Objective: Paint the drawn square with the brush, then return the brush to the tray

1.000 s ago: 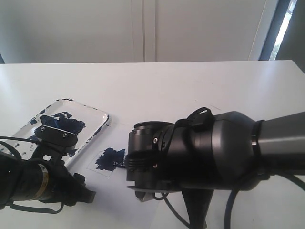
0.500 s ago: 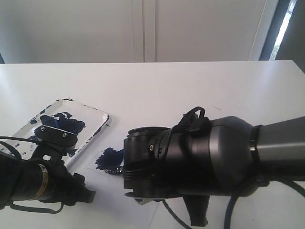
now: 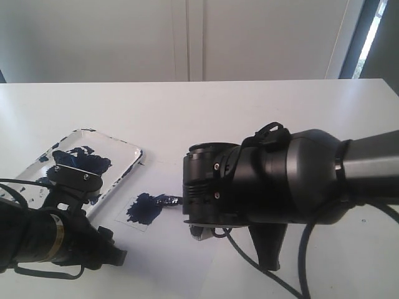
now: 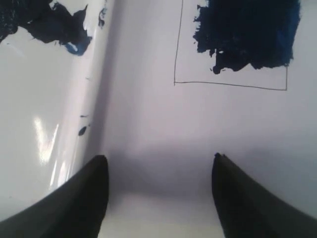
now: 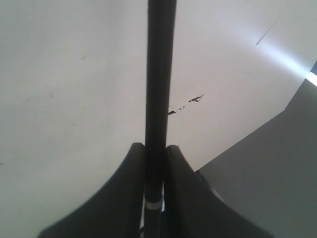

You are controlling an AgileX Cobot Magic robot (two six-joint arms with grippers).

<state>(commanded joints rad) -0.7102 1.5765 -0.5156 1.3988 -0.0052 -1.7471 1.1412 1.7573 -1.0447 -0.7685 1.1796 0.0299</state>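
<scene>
The drawn square point(image 3: 143, 209) lies on the white surface just right of the tray point(image 3: 128, 151), its inside mostly smeared dark blue. In the left wrist view the square's point(image 4: 233, 49) thin pencil lines show, with bare white along one side. The brush point(image 5: 160, 74) runs straight out between my right gripper's point(image 5: 155, 147) fingers, which are shut on it just above the silver band. Its blue tip point(image 3: 169, 200) touches the square's right edge. My left gripper point(image 4: 159, 158) is open and empty, low over the surface between the tray's rim point(image 4: 94, 99) and the square.
The bulky right arm point(image 3: 274, 187) fills the middle right, a cable point(image 3: 249, 277) hanging under it. The left arm point(image 3: 50, 240) sits at the lower left beside the tray. Small dark paint specks point(image 5: 185, 105) mark the table. The table's edge point(image 5: 247, 141) shows in the right wrist view.
The right arm swung left over the square, then drew back to the right, uncovering the square's right side and the brush tip. The left arm stayed still.
</scene>
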